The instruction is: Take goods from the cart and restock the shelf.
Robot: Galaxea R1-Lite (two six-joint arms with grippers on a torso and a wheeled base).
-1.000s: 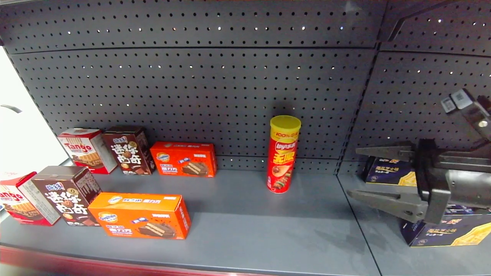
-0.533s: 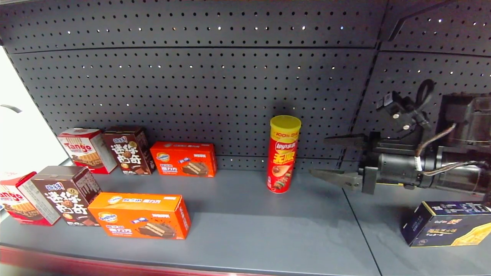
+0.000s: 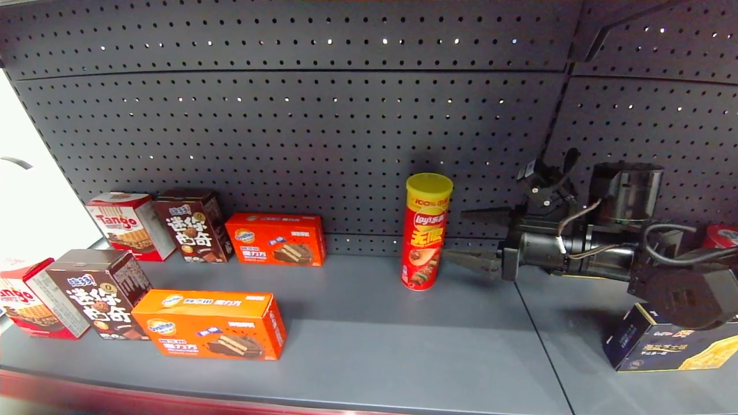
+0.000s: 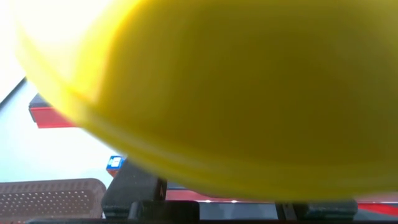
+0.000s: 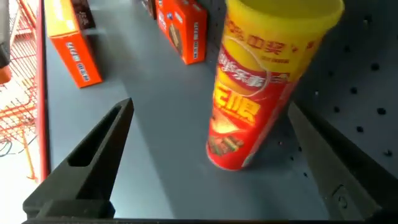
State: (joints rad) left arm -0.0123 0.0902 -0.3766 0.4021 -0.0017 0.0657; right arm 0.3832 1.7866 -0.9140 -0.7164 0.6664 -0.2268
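Right tool is hanging wide open just right of centre frame, beside the chips can standing upright on the shelf. I'm guessing it's the grasping step; next it's needing a straight reach in to close on it, no clipping the can.

Dim light on the dark shelf, and the chip can throws a soft shadow up the pegboard, where bright pinpricks glint through the holes. Far left a white patch blows out; the pegboard's seams bow toward the head view's edges
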